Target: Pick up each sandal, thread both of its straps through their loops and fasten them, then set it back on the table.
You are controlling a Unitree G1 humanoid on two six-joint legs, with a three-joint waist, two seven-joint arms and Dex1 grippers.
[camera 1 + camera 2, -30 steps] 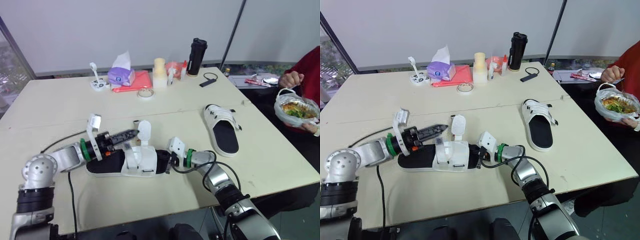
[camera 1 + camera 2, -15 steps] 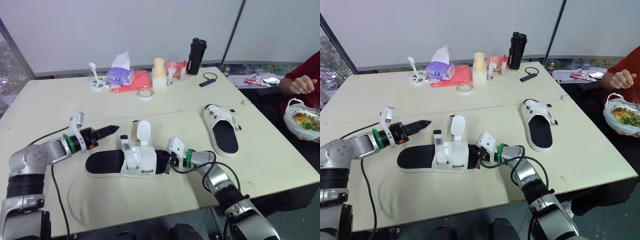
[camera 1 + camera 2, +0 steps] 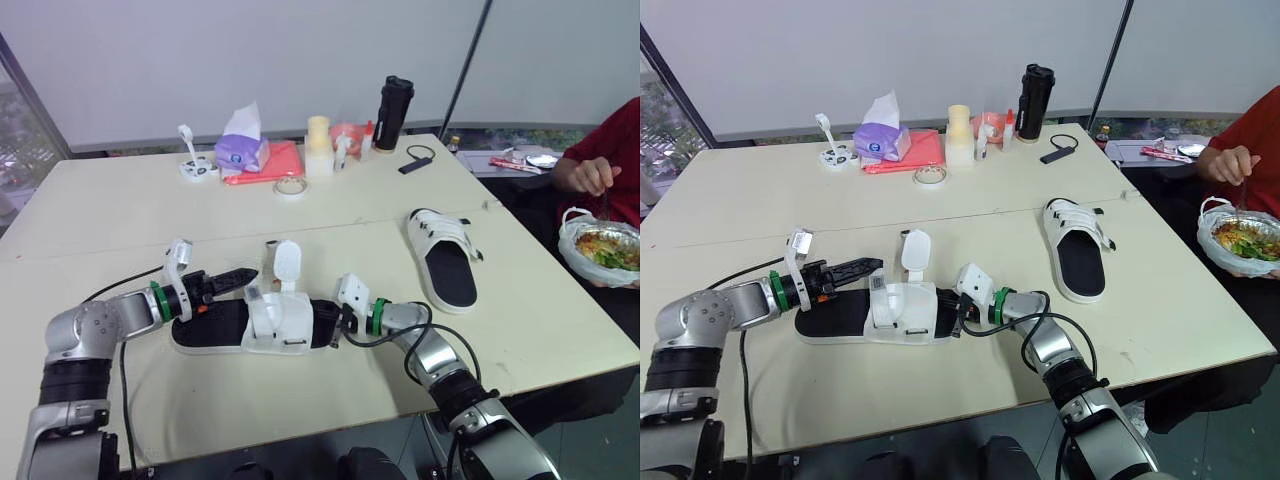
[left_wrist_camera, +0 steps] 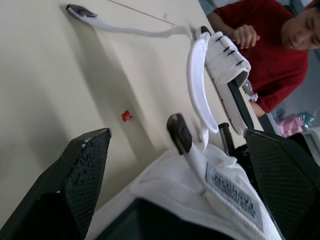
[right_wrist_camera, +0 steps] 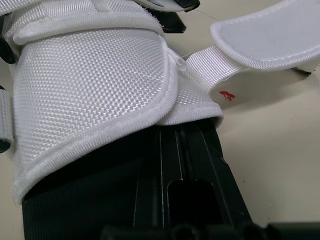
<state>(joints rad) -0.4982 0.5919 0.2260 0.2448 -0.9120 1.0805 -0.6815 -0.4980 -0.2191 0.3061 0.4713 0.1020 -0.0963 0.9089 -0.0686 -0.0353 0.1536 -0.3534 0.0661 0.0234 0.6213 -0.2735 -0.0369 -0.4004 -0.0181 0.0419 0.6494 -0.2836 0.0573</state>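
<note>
Near sandal (image 3: 250, 325) lies flat on table (image 3: 120, 210), both straps up and undone. R gripper (image 3: 337, 318) is clamped on its end; L gripper (image 3: 238, 277) has fingers (image 4: 82, 170) spread, tips just beside black-tipped strap (image 4: 178, 132). Step, prob: grabbing 1st strap. Next, L must pinch the strap tip & feed it thru the loop while R steadies. Far sandal (image 3: 445, 258) is well apart.

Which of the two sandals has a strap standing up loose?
The left sandal: its strap stands upright, unfastened; the right sandal has straps lying flat across it.
</note>
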